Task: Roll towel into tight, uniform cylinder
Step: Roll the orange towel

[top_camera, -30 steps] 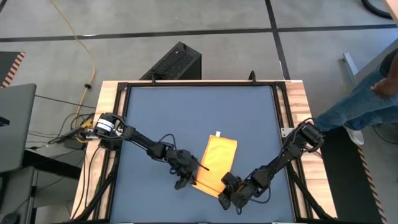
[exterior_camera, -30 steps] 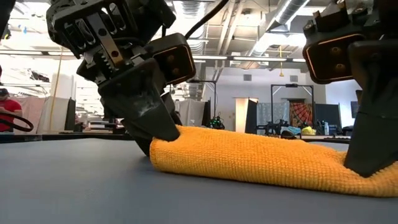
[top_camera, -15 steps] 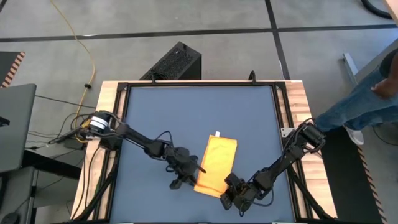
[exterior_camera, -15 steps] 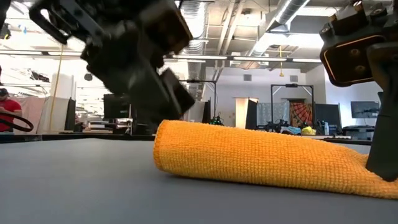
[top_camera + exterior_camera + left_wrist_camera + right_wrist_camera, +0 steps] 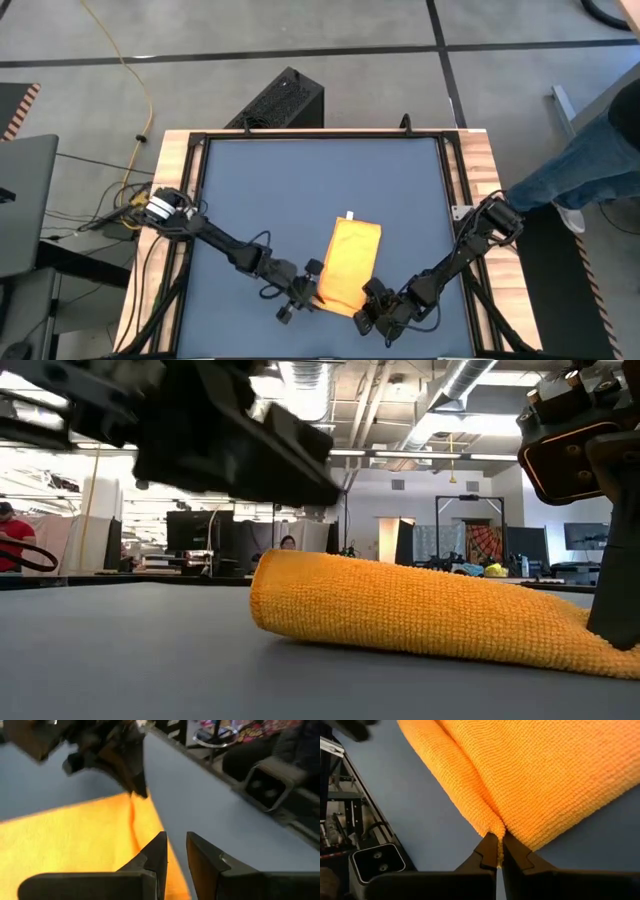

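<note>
Towel [image 5: 349, 264]: I see it on the mat [image 5: 280, 190], toward the near edge and a little right of the middle, lying as a long folded strip with its near end rolled over into a low fold.
Tag [image 5: 350, 214]: small and white, at the towel's far end.
Right gripper [image 5: 372, 304]: I have it at the towel's near right corner; in its wrist view the fingers [image 5: 487, 851] are pressed together with a pinch of yellow cloth between the tips.
Left gripper [image 5: 304, 292]: it sits just beside the towel's near left edge; my wrist view shows its fingers [image 5: 155, 857] slightly spread with a narrow gap and nothing between them, the tips over the towel's edge.
Low view: the rolled end [image 5: 300, 600] rests on the mat, and the left arm hangs above it, not touching.
Person: a leg [image 5: 575, 170] in jeans stands off the table's right side.
</note>
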`<move>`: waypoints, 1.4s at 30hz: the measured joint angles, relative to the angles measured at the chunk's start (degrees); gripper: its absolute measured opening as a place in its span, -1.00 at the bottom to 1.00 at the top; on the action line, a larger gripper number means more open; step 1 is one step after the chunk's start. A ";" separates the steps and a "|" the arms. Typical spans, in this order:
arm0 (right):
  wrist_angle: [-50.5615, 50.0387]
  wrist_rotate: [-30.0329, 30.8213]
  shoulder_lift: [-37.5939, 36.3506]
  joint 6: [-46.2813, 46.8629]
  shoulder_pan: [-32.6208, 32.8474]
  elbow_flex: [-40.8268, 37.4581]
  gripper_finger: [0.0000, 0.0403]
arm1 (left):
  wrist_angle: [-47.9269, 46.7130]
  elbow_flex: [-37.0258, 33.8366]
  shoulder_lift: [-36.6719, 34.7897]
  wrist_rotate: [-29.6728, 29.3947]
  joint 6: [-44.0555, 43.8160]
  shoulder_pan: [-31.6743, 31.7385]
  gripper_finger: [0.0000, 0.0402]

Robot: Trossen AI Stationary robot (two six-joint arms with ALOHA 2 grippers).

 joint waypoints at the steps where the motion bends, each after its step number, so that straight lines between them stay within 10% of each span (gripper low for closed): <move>1: 0.04 0.18 0.01 0.15 0.00 0.00 -0.87 | -0.50 0.75 0.88 0.02 -0.52 0.30 -0.69; 42: -0.28 0.47 0.04 1.60 -0.43 -0.04 -0.87 | -2.86 4.92 4.17 1.45 -1.88 1.68 -0.69</move>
